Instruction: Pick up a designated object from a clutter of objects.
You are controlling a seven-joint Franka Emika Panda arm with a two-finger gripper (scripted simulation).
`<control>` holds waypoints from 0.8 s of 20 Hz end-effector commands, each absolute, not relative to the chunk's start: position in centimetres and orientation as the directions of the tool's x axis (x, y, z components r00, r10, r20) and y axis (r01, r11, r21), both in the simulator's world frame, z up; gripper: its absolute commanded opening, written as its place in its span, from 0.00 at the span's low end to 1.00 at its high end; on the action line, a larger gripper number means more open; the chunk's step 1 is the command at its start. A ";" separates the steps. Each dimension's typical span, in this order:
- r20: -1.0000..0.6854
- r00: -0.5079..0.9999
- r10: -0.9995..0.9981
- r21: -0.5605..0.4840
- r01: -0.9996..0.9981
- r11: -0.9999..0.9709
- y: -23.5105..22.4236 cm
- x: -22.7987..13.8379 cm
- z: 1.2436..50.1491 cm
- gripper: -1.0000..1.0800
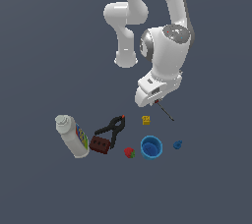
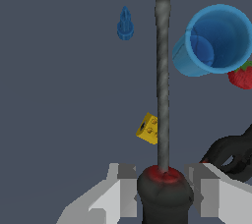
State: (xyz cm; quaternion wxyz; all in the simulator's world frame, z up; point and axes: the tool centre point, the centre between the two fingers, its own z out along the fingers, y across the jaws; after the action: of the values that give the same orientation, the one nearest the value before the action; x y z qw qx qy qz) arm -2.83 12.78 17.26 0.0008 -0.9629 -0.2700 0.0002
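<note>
The screwdriver point(image 2: 162, 95) has a red-and-black handle and a thin dark shaft. My gripper point(image 2: 163, 188) is shut on its handle, a finger on each side, and the shaft points away from the wrist. In the exterior view the gripper point(image 1: 153, 101) holds the screwdriver point(image 1: 165, 111) above the floor, its shaft slanting down toward the exterior view's right. Below lies the clutter: a white bottle point(image 1: 73, 136), a black clamp point(image 1: 111, 129), a dark-red block point(image 1: 99, 145), a strawberry point(image 1: 129, 153), a blue cup point(image 1: 151, 147), a yellow block point(image 1: 146, 120) and a small blue piece point(image 1: 177, 144).
The wrist view shows the blue cup point(image 2: 214, 39), the strawberry point(image 2: 241, 75), the yellow block point(image 2: 148, 128), the small blue piece point(image 2: 125, 24) and part of the black clamp point(image 2: 231, 152) below the held tool. The arm's white links rise behind the clutter.
</note>
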 end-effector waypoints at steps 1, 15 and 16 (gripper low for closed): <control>0.001 0.854 0.521 -0.004 0.521 -0.854 11.3 -2.2 19.9 0.00; 0.001 0.855 0.519 -0.002 0.519 -0.855 4.1 1.6 31.9 0.00; 0.001 0.855 0.519 -0.002 0.519 -0.855 3.8 1.8 32.4 0.00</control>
State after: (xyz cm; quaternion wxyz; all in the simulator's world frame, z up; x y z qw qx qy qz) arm 1.55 4.33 31.51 0.0009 -0.9630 -0.2693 -0.0004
